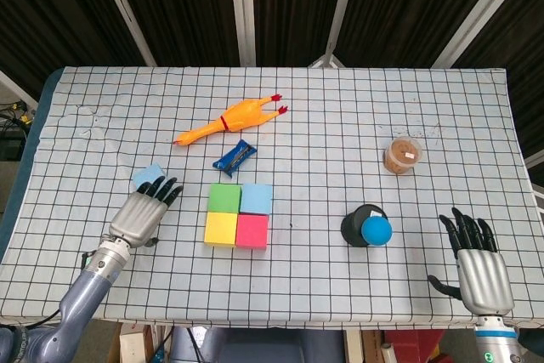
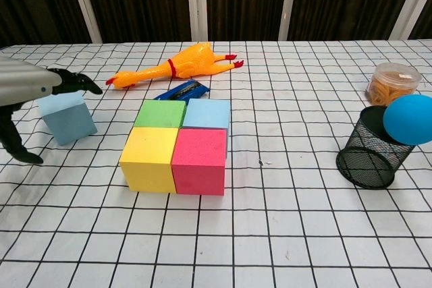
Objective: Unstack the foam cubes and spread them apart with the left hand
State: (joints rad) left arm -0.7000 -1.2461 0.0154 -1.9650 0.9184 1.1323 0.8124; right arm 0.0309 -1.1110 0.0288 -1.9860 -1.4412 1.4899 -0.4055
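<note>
Four foam cubes sit pressed together in a square: green [image 1: 224, 198] [image 2: 160, 113], light blue [image 1: 257, 199] [image 2: 207, 113], yellow [image 1: 221, 228] [image 2: 150, 158] and pink [image 1: 252, 230] [image 2: 199, 160]. A separate light blue cube [image 1: 148, 177] [image 2: 67, 118] stands alone to their left, slightly turned. My left hand [image 1: 141, 215] [image 2: 30, 89] hovers open just in front of that lone cube, fingers extended toward it, holding nothing. My right hand [image 1: 477, 265] rests open near the table's front right edge, not seen in the chest view.
A rubber chicken [image 1: 226, 119] [image 2: 174, 64] and a small blue packet [image 1: 235, 155] [image 2: 181, 90] lie behind the cubes. To the right stand a black mesh cup [image 1: 359, 224] [image 2: 369, 148] with a blue ball [image 1: 376, 230] [image 2: 408, 118] and a jar of brown bits [image 1: 402, 154] [image 2: 393, 83].
</note>
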